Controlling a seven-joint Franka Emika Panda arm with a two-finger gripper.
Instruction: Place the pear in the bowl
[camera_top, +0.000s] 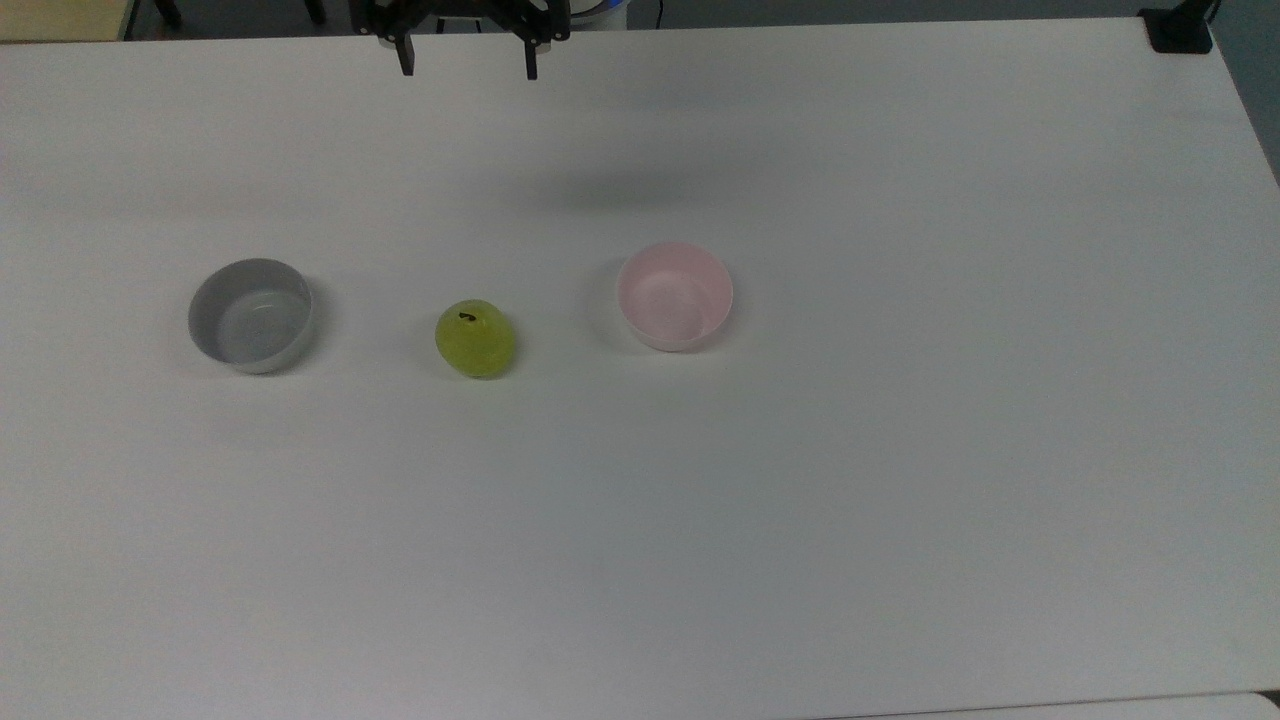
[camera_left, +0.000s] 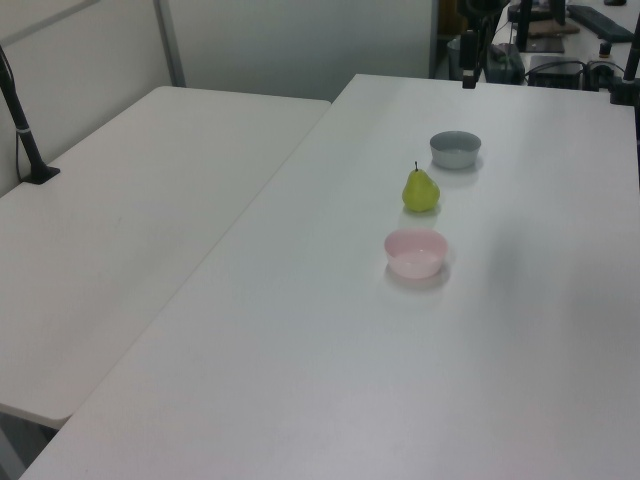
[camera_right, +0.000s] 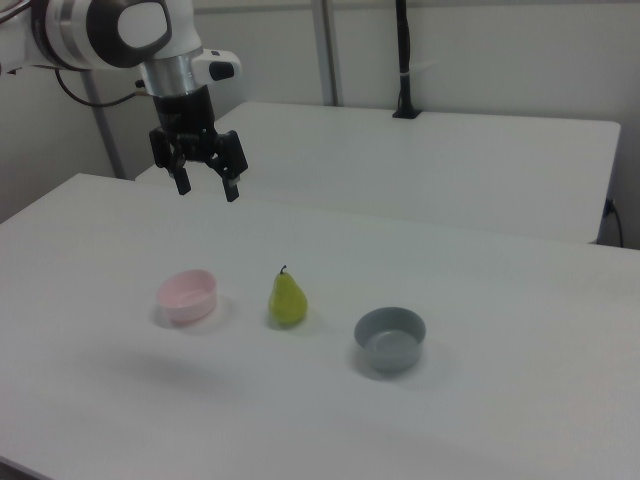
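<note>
- Top view: the end effector (camera_top: 467, 58) hangs at the far edge of the desk (camera_top: 900, 500), its two fingers spread wide with nothing between them. The pear (camera_top: 476, 339) lies at about 6 o'clock from it, well apart, almost straight down the picture. It stands between two bowls in a row: the pink bowl (camera_top: 675, 296) at its 3 o'clock and the grey bowl (camera_top: 251, 315) at its 9 o'clock, touching neither.
- Left view: the pear (camera_left: 421, 190) stands upright with its stem up, so its long axis is vertical. The pink bowl (camera_left: 416, 252) sits at its 6 o'clock and the grey bowl (camera_left: 455, 149) at roughly 1 o'clock.
- Right view: the end effector (camera_right: 205, 178) is raised well above the desk, open and empty, fingers pointing down. The pear (camera_right: 287, 298) is at about 5 o'clock from it and lower; the pink bowl (camera_right: 188, 296) is nearly at 6 o'clock. My judgement is that the coming move is a reach toward the pear and down over its stem end, and only then a short carry sideways to the pink bowl.
</note>
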